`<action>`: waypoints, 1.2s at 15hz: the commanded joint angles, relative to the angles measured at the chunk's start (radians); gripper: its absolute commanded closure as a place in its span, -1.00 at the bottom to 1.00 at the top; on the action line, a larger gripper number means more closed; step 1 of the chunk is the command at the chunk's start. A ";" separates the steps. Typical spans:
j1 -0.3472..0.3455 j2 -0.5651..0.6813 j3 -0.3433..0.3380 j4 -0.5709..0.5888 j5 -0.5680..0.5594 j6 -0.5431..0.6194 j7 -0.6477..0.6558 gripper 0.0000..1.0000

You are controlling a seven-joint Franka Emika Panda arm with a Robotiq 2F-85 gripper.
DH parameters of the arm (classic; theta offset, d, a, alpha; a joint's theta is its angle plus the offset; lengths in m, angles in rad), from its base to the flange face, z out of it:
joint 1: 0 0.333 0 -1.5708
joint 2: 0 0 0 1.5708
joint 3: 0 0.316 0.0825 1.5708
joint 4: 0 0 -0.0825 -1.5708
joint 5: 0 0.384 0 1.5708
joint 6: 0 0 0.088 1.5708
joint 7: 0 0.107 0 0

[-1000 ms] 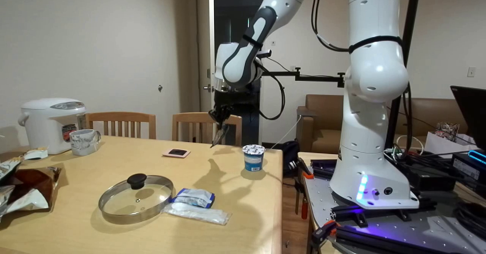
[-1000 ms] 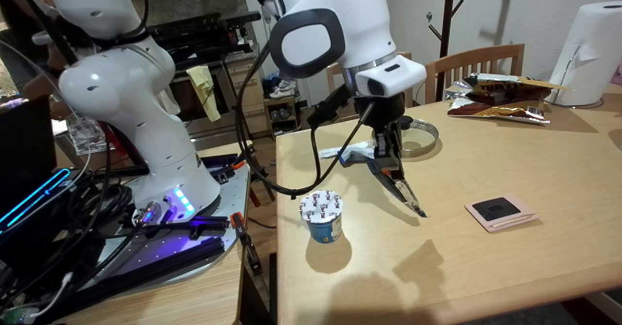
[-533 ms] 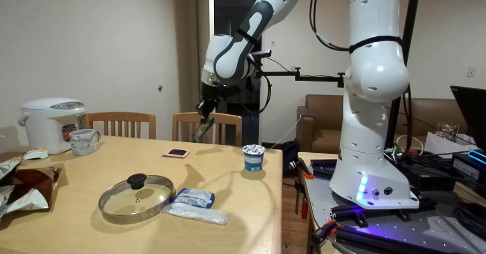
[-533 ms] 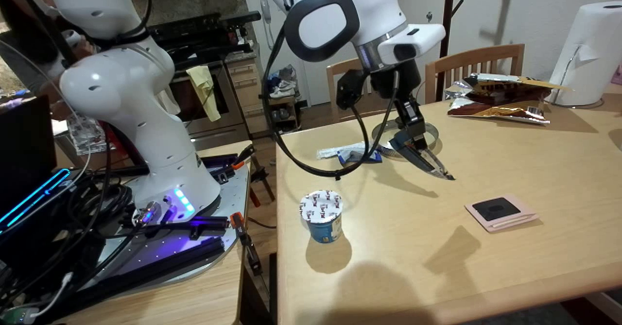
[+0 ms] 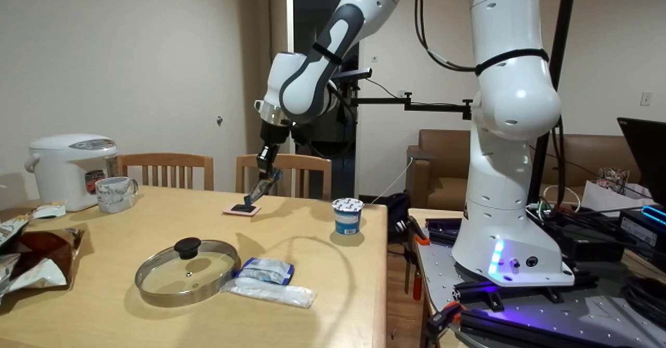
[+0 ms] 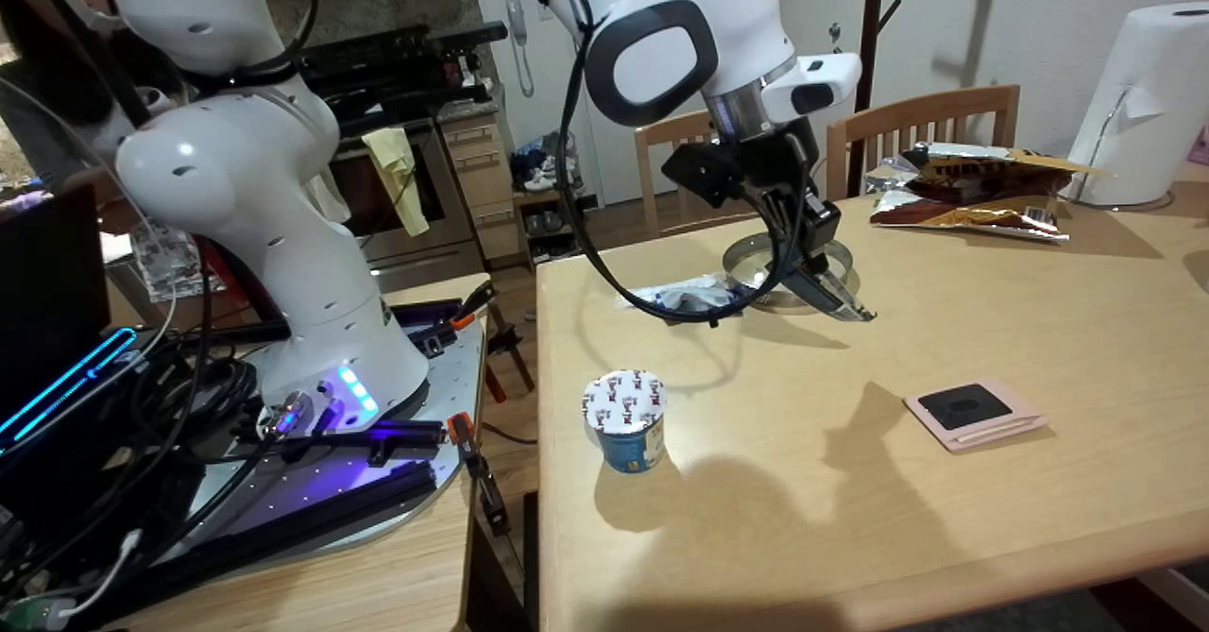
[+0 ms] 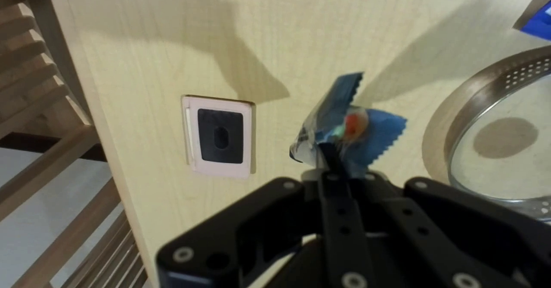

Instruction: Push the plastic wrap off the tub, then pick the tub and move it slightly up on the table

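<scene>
The tub (image 5: 347,219) is a small blue-and-white cup with a patterned white lid. It stands upright near the table edge by the robot base, also in an exterior view (image 6: 625,424). Nothing lies on its lid. It is out of the wrist view. My gripper (image 5: 265,169) is shut on a crinkled blue-and-clear plastic wrapper (image 7: 379,135) with saw-tooth edges. The wrapper also shows in both exterior views (image 5: 264,184) (image 6: 824,290). The gripper (image 7: 338,161) holds it above the table, well away from the tub, between the pink pad and the glass lid in the wrist view.
A pink pad with a black centre (image 7: 220,135) lies on the table. A glass lid (image 5: 190,275), a blue-white packet (image 5: 266,271) and a clear plastic sleeve (image 5: 273,292) lie together. A mug (image 5: 115,194), a water boiler (image 5: 73,171), snack bags (image 6: 973,197) and a paper roll (image 6: 1133,108) stand further off.
My gripper, still holding the wrapper, has moved away from the robot base and the tub, and has turned. The tub and the other table things have not moved.
</scene>
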 commanded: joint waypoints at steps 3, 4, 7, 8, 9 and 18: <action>-0.057 0.129 0.035 0.072 0.065 -0.049 -0.125 0.99; -0.055 0.150 0.021 0.083 0.049 -0.063 -0.110 0.99; -0.048 0.194 -0.009 0.118 0.028 -0.136 -0.080 0.99; -0.043 0.205 -0.020 0.130 0.023 -0.164 -0.068 0.99; -0.039 0.213 -0.029 0.143 0.018 -0.194 -0.061 0.98; -0.035 0.213 -0.078 0.221 -0.002 -0.373 -0.013 -0.24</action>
